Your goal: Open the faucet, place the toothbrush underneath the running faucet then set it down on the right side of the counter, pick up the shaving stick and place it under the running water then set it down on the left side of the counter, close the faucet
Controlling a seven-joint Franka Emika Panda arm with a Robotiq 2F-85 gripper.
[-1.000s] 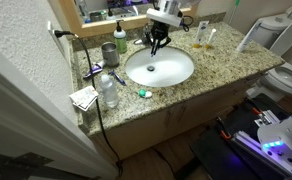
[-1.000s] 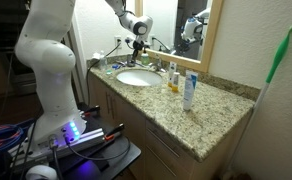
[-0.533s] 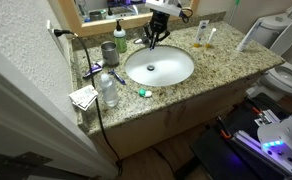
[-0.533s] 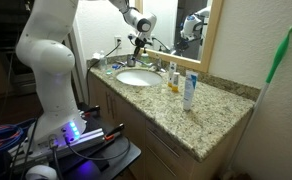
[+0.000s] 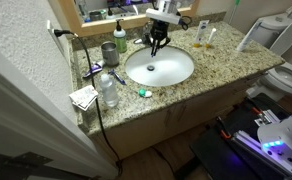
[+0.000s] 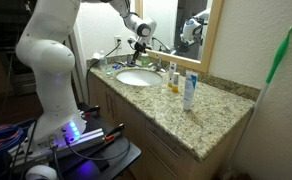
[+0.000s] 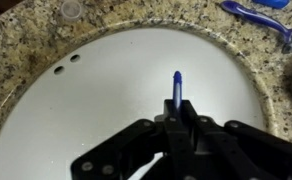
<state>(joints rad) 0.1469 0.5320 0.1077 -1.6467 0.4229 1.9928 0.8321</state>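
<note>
My gripper [image 7: 176, 118] is shut on the thin blue toothbrush [image 7: 177, 88], whose tip sticks out past the fingers over the white oval basin [image 7: 86, 90]. In both exterior views the gripper [image 5: 157, 44] [image 6: 138, 45] hangs above the back of the basin [image 5: 176, 72] [image 6: 136, 79], set in the granite counter [image 5: 221, 62]. The faucet is beside the gripper; I cannot tell whether water is running. The blue shaving stick [image 7: 258, 14] lies on the counter beside the basin.
A green pump bottle [image 5: 121, 40], a grey cup [image 5: 108, 52] and a clear bottle [image 5: 108, 90] stand at one end of the counter. Small bottles [image 5: 202, 36] and a white tube [image 6: 189, 90] stand at the other. A toilet [image 5: 286, 78] stands beyond it.
The gripper with the toothbrush rose slightly toward the back of the basin, then came back down to about where it was.
</note>
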